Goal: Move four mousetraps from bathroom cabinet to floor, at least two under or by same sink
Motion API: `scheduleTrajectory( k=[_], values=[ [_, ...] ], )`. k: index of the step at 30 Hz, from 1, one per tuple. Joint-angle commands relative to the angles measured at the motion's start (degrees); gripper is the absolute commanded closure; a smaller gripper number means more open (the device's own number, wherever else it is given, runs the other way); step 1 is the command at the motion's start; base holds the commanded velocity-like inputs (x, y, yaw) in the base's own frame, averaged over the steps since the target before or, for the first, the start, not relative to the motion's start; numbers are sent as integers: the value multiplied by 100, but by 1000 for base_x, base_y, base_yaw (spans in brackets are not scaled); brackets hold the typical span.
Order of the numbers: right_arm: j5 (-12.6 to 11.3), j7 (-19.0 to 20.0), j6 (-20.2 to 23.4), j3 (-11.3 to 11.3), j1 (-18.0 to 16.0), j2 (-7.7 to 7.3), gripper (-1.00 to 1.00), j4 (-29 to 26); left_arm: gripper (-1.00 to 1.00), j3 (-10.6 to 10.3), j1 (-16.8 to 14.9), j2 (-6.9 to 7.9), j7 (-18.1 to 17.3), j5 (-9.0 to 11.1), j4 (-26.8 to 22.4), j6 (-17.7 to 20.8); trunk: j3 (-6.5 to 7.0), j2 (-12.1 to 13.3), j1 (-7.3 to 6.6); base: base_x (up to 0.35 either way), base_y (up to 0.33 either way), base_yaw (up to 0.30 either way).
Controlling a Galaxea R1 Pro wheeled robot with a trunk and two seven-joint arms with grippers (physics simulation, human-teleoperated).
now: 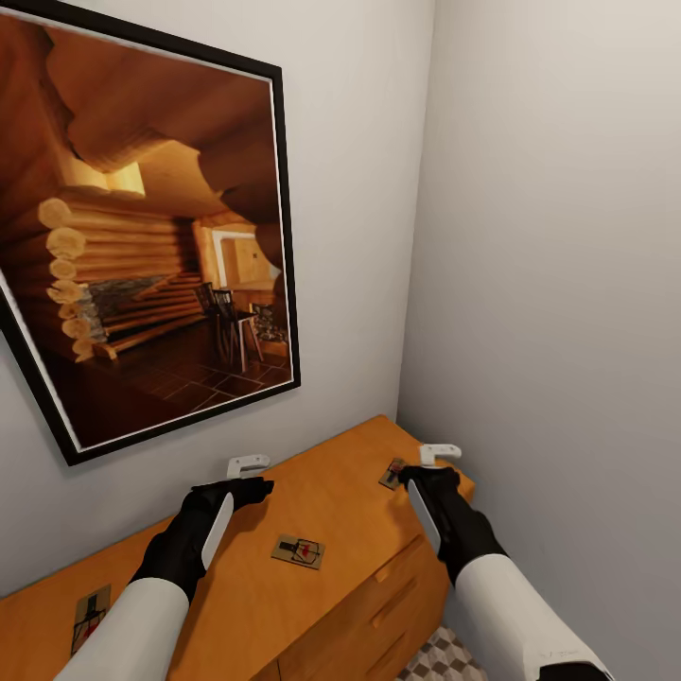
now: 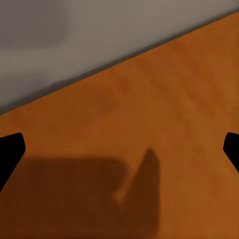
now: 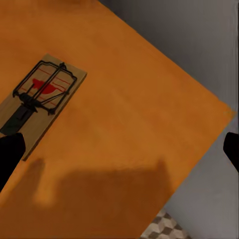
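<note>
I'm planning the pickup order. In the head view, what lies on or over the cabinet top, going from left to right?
Leftmost mousetrap → left gripper → middle mousetrap → corner mousetrap → right gripper, all over the cabinet.

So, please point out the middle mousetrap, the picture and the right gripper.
Middle mousetrap (image 1: 298,550), head view, board centre.
Picture (image 1: 161,246), head view, log cabin print.
Right gripper (image 1: 440,455), head view, between its white fingertips.
</note>
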Motion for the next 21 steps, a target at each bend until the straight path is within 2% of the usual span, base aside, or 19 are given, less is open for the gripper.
scheduleTrajectory(
  k=[1,6,7,10,13,17,21],
  values=[
    [-7,-51,39,20,-11,0,-100,-30,-100,16,-4,-6,2,-3,-9,31,-12,-11,3,0,0,0],
    [-393,-164,36,61,-42,0,-100,-120,-100,16,-4,0,2,-3,-9,31,-12,-11,3,0,0,0],
    [-571,-189,36,70,-71,0,-100,-137,-100,17,-4,1,2,-3,-9,31,-12,-11,3,0,0,0],
    [-770,-229,35,80,-133,0,-100,-151,-100,18,-4,2,2,-3,-9,31,-12,-11,3,0,0,0],
    [-896,-335,25,87,-203,0,-100,-160,-100,19,-4,2,2,-3,-9,31,-12,-11,3,0,0,0],
    [-945,-516,-57,89,-235,0,-100,-162,-100,19,-4,3,2,-4,-9,31,-12,-11,3,0,0,0],
    [-950,-863,-519,102,-249,0,-100,-141,-100,19,-4,3,2,-4,-9,31,-12,-11,3,0,0,0]
  ],
)
